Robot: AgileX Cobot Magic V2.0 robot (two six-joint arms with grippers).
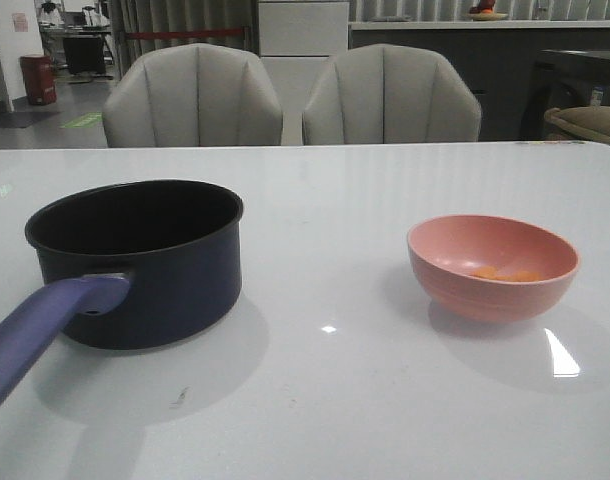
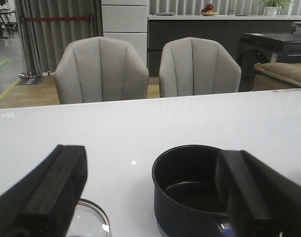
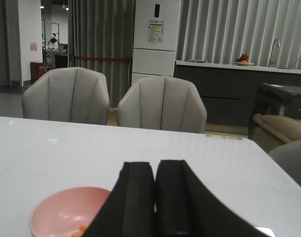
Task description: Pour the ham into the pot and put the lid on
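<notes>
The dark navy pot [image 1: 135, 262] stands on the left of the white table, its purple-blue handle [image 1: 40, 333] pointing toward the near left. It looks empty. A pink bowl [image 1: 493, 265] on the right holds small orange-pink ham chunks [image 1: 503, 273]. Neither gripper shows in the front view. In the left wrist view my left gripper [image 2: 153, 192] is open and empty, on the near side of the pot [image 2: 190, 190], and the glass lid's metal rim [image 2: 96, 219] shows beside one finger. In the right wrist view my right gripper [image 3: 155, 170] is shut and empty, on the near side of the bowl [image 3: 66, 212] and ham [image 3: 82, 229].
Two grey chairs [image 1: 193, 95] stand behind the table's far edge. Beyond them are a counter and a dark side table. The table top [image 1: 325, 330] is bare between pot and bowl.
</notes>
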